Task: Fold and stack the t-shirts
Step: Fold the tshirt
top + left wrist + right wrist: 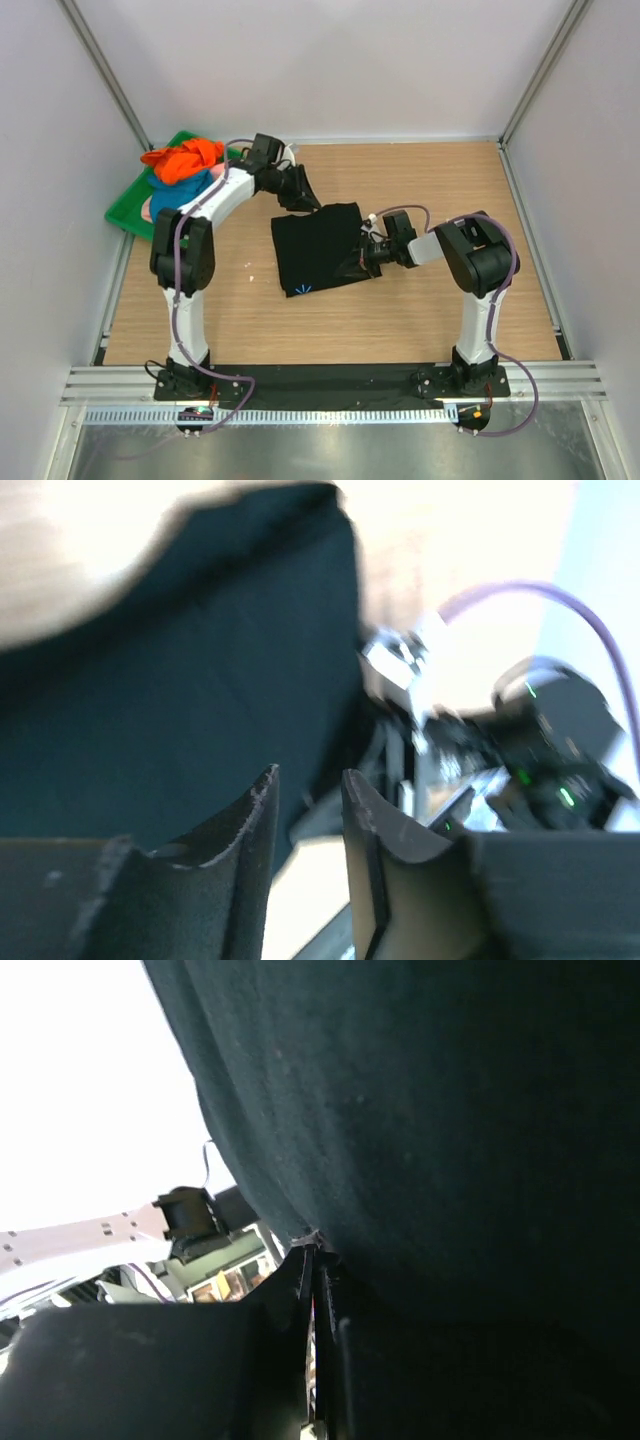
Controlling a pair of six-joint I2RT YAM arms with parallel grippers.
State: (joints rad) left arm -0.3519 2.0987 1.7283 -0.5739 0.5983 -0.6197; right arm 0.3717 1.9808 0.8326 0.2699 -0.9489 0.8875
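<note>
Mid-fold on black t-shirt (318,248), frame centre: left claw (305,198) parted, empty; right claw (365,257) clenched on its right edge. Next I'd let go of that edge.

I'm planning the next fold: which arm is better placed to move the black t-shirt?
Right, probably: the right gripper is shut on the black t-shirt, while the left gripper is open, holding nothing.
</note>
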